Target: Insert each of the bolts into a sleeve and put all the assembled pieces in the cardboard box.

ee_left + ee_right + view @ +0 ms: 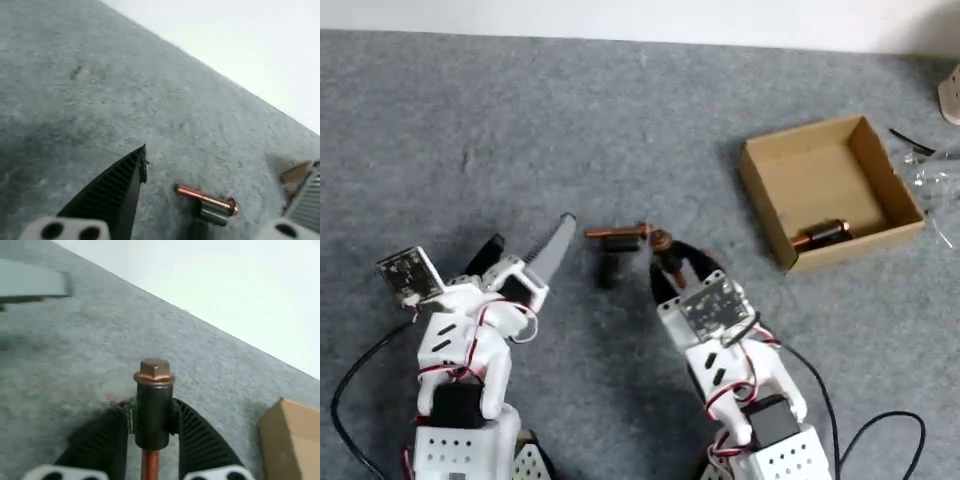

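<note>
My left hand (532, 230) hangs low over the grey counter (470, 120), released, its two fingers spread wide with nothing between them. Just past its grey fingertip a loose bolt (617, 233) lies flat on the counter, its copper head turned toward my other arm, and an empty sleeve (610, 268) lies close beside it on the side nearer me; from my left wrist the two look as if they touch, though I cannot be sure. My right hand (152, 412) is clenched on a sleeved bolt (154, 405): the fingers press the dark sleeve from both sides, the hex head stands clear of the far end and the copper shank shows at the near end. That head sits just beside the loose bolt's head. Further right stands the cardboard box (820, 180), open, with one assembled piece (825, 235) lying against its near wall.
</note>
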You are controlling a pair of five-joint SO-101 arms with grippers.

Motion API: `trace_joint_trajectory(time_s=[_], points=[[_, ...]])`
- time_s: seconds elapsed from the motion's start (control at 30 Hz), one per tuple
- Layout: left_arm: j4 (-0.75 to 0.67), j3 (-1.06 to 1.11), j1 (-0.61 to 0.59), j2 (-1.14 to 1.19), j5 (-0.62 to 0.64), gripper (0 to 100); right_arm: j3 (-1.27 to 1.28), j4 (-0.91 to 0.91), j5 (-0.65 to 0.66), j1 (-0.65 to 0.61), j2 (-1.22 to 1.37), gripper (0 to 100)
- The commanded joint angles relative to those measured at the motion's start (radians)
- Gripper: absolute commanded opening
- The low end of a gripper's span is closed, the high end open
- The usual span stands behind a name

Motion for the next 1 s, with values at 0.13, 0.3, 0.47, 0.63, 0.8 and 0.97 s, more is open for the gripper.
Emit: trace_joint_trajectory(time_s=[0.13, 0.3, 0.47, 0.63, 0.8, 0.97], points=[[-0.014, 0.027, -0.03, -0.002, -0.114, 37, 0.114, -0.033, 0.005, 0.2, -0.005, 0.5], [-0.02, 0.027, -0.035, -0.005, -0.219, 12, 0.114, -0.002, 0.005, 0.286, -0.004, 0.5], [-0.014, 0.027, -0.036, -0.002, -0.325, 3, 0.114, 0.019, 0.005, 0.289, -0.005, 0.5], [-0.012, 0.027, -0.036, -0.002, -0.331, 1, 0.114, 0.035, 0.005, 0.289, -0.005, 0.5], [0.021, 0.027, -0.036, -0.002, -0.331, 1, 0.114, 0.039, 0.005, 0.289, -0.005, 0.5], [0.021, 0.027, -0.064, -0.004, -0.333, 1, 0.114, 0.041, 0.006, 0.329, -0.007, 0.5]])
